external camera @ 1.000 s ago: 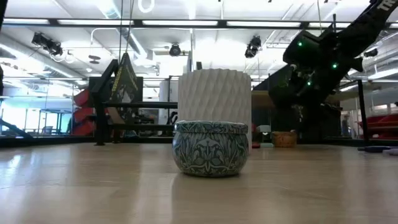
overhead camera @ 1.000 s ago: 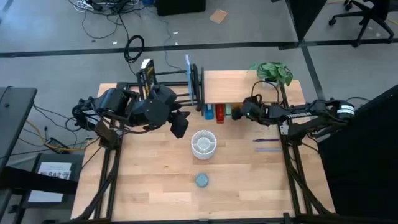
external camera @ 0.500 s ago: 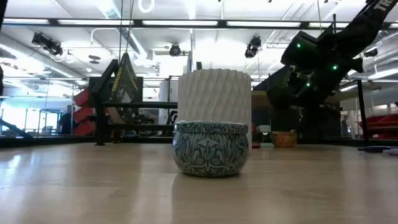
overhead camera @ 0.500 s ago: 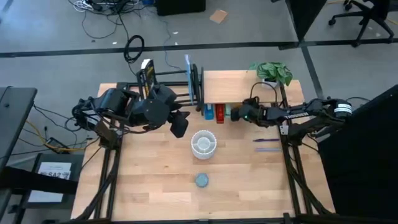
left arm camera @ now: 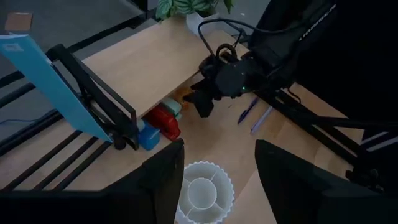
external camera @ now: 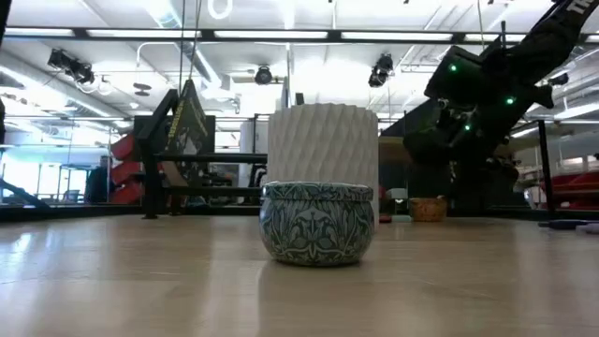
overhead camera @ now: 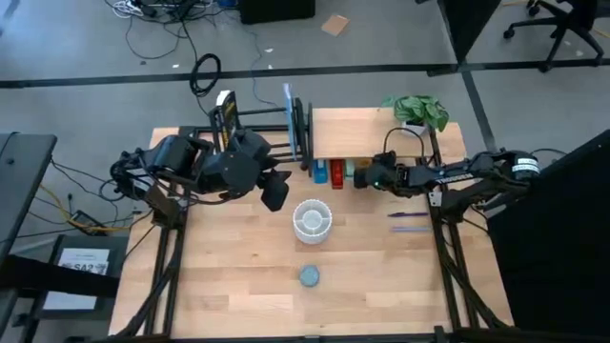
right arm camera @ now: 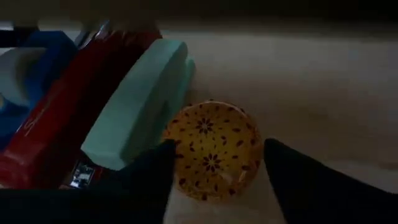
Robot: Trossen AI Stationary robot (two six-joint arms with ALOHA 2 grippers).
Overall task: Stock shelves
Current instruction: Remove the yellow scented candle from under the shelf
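Shelves first: wooden board shelf (overhead camera: pixel 367 131) stands at the table's far edge, black rack (overhead camera: pixel 276 133) just beside it on its left. Under the board, at its front edge, sit a blue item (overhead camera: pixel 320 172), a red item (overhead camera: pixel 336 173), a mint-green stapler-like item (right arm camera: pixel 140 106) and a small yellow patterned tin (right arm camera: pixel 214 149) touching the green one.

Change vs. 1 s ago: right gripper (overhead camera: pixel 364 176) has drawn back slightly from the board's front, approx. at the tin; last half second nearly no move. Its fingers are spread, tin between them, no contact visible. My judgement: the tin is being placed or just released under the board.

Left gripper (overhead camera: pixel 274 191) hangs near the rack's front, fingers spread, holding nothing.

Hard to see: space under the board is dark; the low view is blocked by a white ribbed pot (external camera: pixel 323 154) and a patterned tin (external camera: pixel 316 223).
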